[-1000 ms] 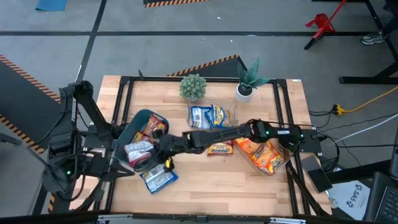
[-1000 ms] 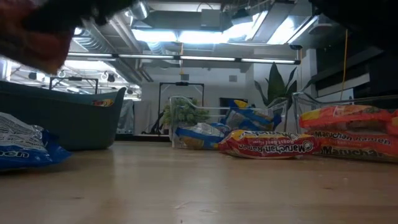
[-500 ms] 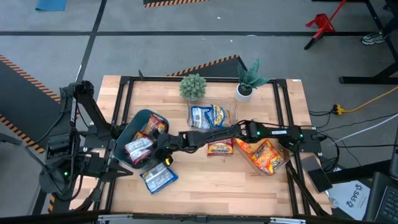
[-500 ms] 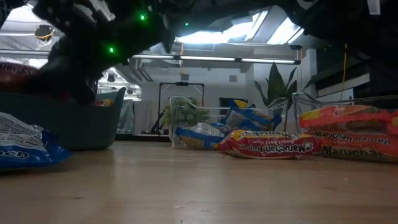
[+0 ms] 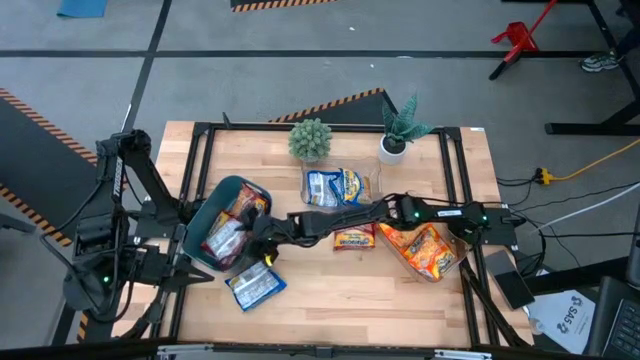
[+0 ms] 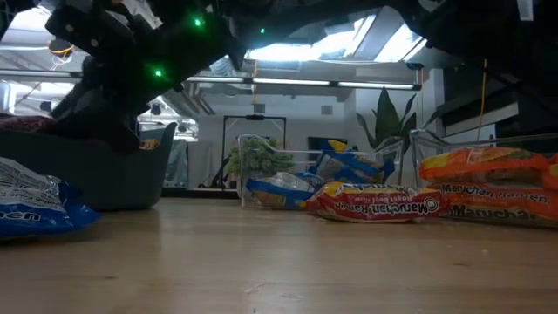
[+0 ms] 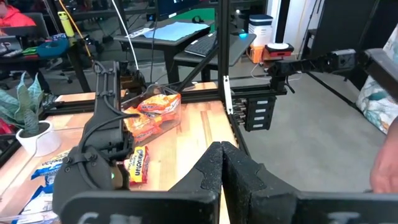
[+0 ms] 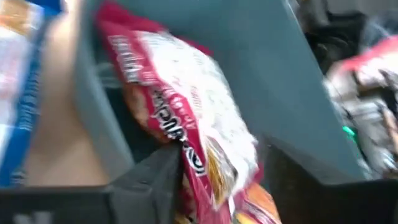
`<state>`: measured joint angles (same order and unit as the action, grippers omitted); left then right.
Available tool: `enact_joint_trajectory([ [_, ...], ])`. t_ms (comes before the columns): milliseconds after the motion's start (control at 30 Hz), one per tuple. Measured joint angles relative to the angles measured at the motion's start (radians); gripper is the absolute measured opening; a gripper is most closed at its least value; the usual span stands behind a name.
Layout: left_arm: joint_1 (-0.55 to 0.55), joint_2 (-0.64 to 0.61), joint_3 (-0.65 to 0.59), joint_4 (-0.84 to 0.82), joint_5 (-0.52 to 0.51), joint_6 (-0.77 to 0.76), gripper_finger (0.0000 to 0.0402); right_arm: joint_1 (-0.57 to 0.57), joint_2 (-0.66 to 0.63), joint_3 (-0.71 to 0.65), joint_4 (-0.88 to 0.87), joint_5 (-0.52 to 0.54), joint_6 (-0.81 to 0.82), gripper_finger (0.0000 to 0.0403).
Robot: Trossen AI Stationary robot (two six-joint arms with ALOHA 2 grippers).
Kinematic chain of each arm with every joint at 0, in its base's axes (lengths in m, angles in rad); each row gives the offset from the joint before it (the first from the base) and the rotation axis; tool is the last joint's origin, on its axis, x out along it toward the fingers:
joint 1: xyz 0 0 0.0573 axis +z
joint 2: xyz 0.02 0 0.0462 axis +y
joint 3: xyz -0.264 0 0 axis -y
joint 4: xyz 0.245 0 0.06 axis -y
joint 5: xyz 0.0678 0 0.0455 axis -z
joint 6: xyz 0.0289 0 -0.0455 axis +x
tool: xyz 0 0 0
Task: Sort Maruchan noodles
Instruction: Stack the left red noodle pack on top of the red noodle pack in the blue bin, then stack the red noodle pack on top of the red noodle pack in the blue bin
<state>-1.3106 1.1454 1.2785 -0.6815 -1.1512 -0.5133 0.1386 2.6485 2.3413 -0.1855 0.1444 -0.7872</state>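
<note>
Spreading its fingers over the dark teal bin (image 5: 222,213), the right gripper (image 5: 248,243) has just let 1 red-brown packet (image 5: 222,237) drop inside, so that packet looks sorted; the left gripper (image 7: 222,163) waits with fingers pressed together.

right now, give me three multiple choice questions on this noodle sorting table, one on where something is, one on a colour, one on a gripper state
1. Where is the right gripper?
A. over the potted plants
B. at the dark teal bin's rim
C. parked off the table

2. What colour is the noodle packet lying on the table just outside the dark teal bin?
A. blue and white
B. green
C. black

3. How do the right gripper's fingers stand around the red-brown packet?
A. clamped tight on it
B. spread apart with the packet between them
C. nowhere near it

Answers:
1 B, the high view shows the right arm reaching across the table to the bin.
2 A, the high and low views both show a blue-and-white wrapper.
3 B, the right wrist view shows the fingers set wide with the packet dropping into the bin.
</note>
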Motion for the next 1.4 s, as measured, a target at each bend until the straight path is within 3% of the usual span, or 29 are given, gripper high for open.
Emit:
enact_joint_trajectory([
  [200,0.0,0.0,0.0,-0.022,0.007,-0.001,0.0,0.066,-0.09,0.0,-0.066,0.293,-0.003,0.0244],
  [300,0.002,0.0,0.0,-0.041,0.006,-0.005,0.0,0.112,-0.157,0.004,-0.145,0.477,0.02,0.0259],
  [367,0.009,0.003,0.0,-0.046,-0.004,-0.005,0.0,0.137,-0.184,0.005,-0.232,0.545,0.085,0.0263],
  [467,0.028,0.016,0.0,-0.05,-0.013,0.0,0.0,0.167,-0.218,0.0,-0.396,0.553,0.229,0.0264],
  [533,0.044,0.027,0.0,-0.056,-0.015,0.0,0.0,0.189,-0.251,0.0,-0.523,0.555,0.412,0.0264],
  [733,0.142,0.075,-0.068,-0.045,0.008,-0.016,0.0,0.28,-0.291,0.001,-1.09,0.429,1.187,0.0264],
  [833,0.236,0.083,-0.158,0.062,0.051,-0.017,0.0,0.347,-0.294,-0.022,-1.342,0.478,1.474,0.0264],
  [900,0.298,0.083,-0.225,0.188,0.118,0.034,0.0,0.391,-0.295,-0.079,-1.392,0.539,1.609,0.0264],
  [1100,0.448,0.084,-0.41,0.646,0.444,0.226,0.0,0.429,-0.337,-0.301,-1.389,0.496,1.747,0.0254],
  [1200,0.486,0.084,-0.454,0.732,0.465,0.233,0.0,0.409,-0.319,-0.418,-1.373,0.529,1.773,0.0242],
  [1400,0.502,0.083,-0.462,0.74,0.466,0.228,0.0,0.332,-0.323,-0.591,-1.33,0.486,1.774,0.0217],
])
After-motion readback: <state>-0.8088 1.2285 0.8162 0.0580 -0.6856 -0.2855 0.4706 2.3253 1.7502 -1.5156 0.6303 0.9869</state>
